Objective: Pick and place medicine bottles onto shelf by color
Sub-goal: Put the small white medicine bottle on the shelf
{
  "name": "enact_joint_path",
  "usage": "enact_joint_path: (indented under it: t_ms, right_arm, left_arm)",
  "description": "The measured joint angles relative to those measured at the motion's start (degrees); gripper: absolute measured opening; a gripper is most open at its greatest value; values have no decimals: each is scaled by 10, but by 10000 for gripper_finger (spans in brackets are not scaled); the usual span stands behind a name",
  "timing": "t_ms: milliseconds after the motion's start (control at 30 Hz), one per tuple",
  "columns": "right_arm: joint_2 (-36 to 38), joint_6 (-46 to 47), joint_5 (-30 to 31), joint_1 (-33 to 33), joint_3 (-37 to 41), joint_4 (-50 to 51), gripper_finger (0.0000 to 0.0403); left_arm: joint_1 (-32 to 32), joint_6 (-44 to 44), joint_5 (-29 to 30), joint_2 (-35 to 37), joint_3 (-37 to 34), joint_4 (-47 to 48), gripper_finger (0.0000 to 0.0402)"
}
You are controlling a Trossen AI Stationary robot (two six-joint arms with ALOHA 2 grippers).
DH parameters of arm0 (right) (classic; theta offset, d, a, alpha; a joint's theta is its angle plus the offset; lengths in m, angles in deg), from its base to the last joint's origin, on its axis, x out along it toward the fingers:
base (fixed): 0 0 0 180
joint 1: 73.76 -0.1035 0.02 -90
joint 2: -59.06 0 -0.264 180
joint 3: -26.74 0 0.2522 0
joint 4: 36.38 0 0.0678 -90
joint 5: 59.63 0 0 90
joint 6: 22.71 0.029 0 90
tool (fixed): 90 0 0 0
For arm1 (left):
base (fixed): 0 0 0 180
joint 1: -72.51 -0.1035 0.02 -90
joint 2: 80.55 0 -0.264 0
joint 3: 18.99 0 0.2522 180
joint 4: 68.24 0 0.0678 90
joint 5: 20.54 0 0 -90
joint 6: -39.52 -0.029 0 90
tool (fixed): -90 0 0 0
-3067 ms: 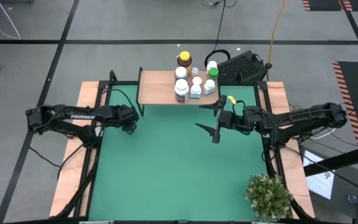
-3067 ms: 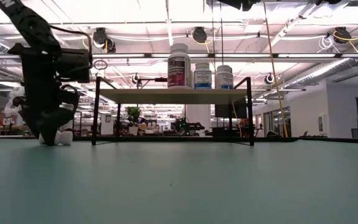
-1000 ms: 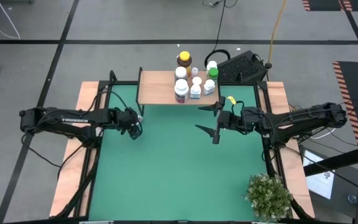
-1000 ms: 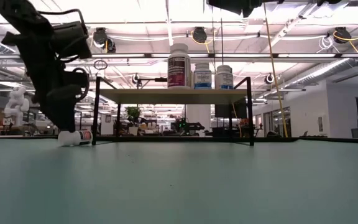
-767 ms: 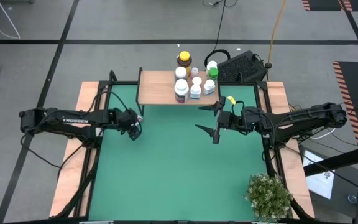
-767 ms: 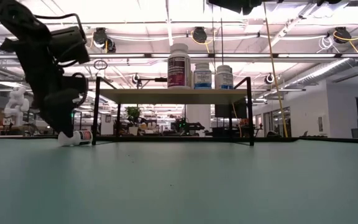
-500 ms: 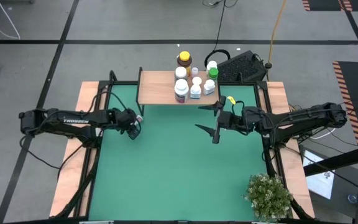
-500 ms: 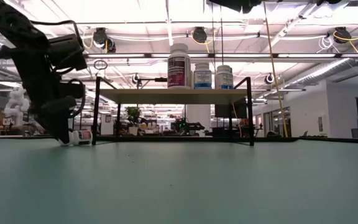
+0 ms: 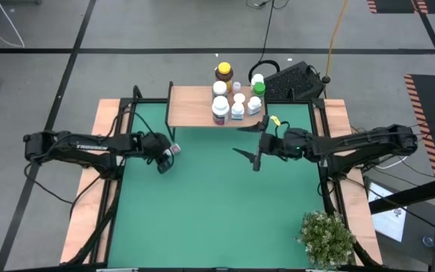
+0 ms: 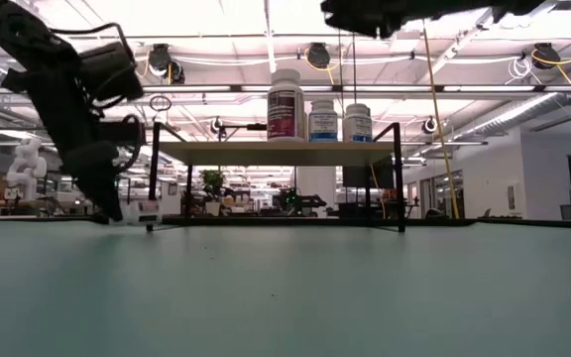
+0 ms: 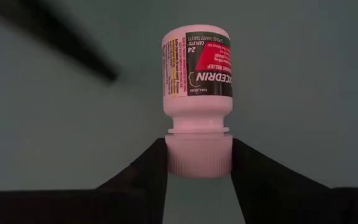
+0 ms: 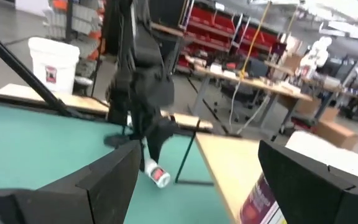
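A small white medicine bottle [image 11: 197, 68] with a red and dark label lies level at the table, near the shelf's left front leg [image 10: 151, 178]. My left gripper [image 9: 166, 156] is shut on it. The shelf [image 9: 191, 106], a light-wood board on black legs, stands at the far edge and carries several white bottles [image 9: 220, 110] [image 10: 285, 104]. An amber yellow-capped bottle [image 9: 223, 72] and a green-capped one [image 9: 259, 88] stand by its far edge. My right gripper [image 9: 249, 142] hangs open above the table, right of centre, in front of the shelf. My left gripper pinches the bottle's white cap [image 11: 199, 158] between its two fingers [image 11: 151, 168], one on each side. The bottle's body points straight away from the gripper toward the shelf. It lies level, close over the mat [image 10: 142, 212]; whether it rests on the mat, I cannot tell.
A leafy potted plant [image 9: 327, 238] stands at the table's near right corner. A black device with cables [image 9: 293, 79] sits beyond the shelf's right end. The green mat [image 9: 210, 204] is open toward the near edge. In the right wrist view, a bottle [image 12: 266, 199] is close by.
My left gripper has dipped to the lying bottle, taken it by the cap and moved it a little to the right, toward the shelf's leg. My right gripper has shifted slightly left and toward the far edge, staying open.
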Motion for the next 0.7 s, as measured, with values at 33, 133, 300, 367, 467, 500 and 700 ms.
enact_joint_path:
  t_ms: [33, 133, 300, 367, 467, 500, 700]
  right_arm:
    - [-10, 7, 0, 3, 0, 0, 322]
    - [-44, 24, -34, 11, 0, -11, 322]
    - [-115, 80, -139, 17, 0, -101, 322]
    - [-145, 101, -165, 17, 0, -130, 322]
    - [-181, 111, -165, 17, 0, -161, 322]
    - [-190, 111, -165, 17, 0, -168, 322]
    - [-208, 126, -179, 12, 0, -211, 322]
  left_arm:
    - [13, -8, 0, 0, 7, 0, 144]
    - [57, -36, -1, 0, 31, 1, 150]
    - [136, -83, 31, 0, 84, 1, 146]
    - [167, -102, 64, 0, 110, -5, 145]
    - [209, -134, 100, 0, 139, -31, 148]
    - [223, -149, 107, 0, 146, -44, 149]
    - [282, -240, 140, 0, 162, -108, 150]
